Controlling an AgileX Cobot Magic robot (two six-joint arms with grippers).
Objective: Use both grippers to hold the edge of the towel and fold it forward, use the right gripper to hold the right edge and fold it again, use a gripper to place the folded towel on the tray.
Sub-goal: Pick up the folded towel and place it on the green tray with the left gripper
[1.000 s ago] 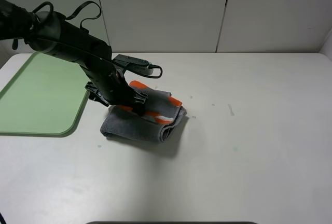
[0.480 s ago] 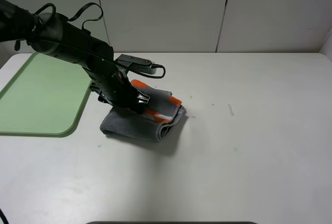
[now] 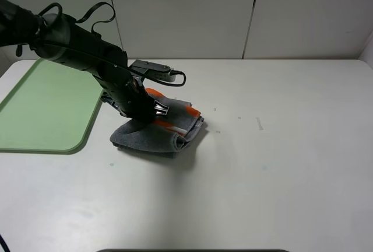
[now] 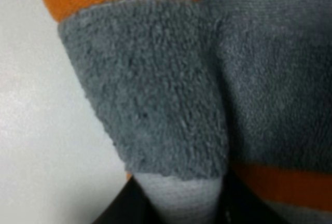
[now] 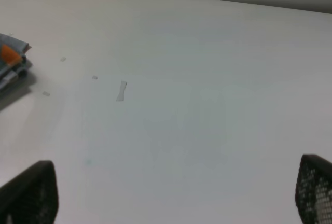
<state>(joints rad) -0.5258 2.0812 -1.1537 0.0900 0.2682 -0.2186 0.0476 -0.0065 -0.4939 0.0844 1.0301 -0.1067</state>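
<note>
The folded dark grey towel with orange patches lies on the white table just right of the light green tray. My left gripper presses down onto its upper layers from the far left side. In the left wrist view a grey terry fold of the towel is pinched between the two black fingers of the left gripper. The right gripper hangs open over bare table, its fingertips wide apart. A corner of the towel shows far off in that view.
Bare white tabletop stretches right of the towel and toward the front edge. A white panelled wall closes the back. The tray holds nothing. A few small specks mark the table.
The left gripper's fingers have closed on the towel's upper layers. The towel has bunched up and shifted slightly left. The right gripper has not moved.
</note>
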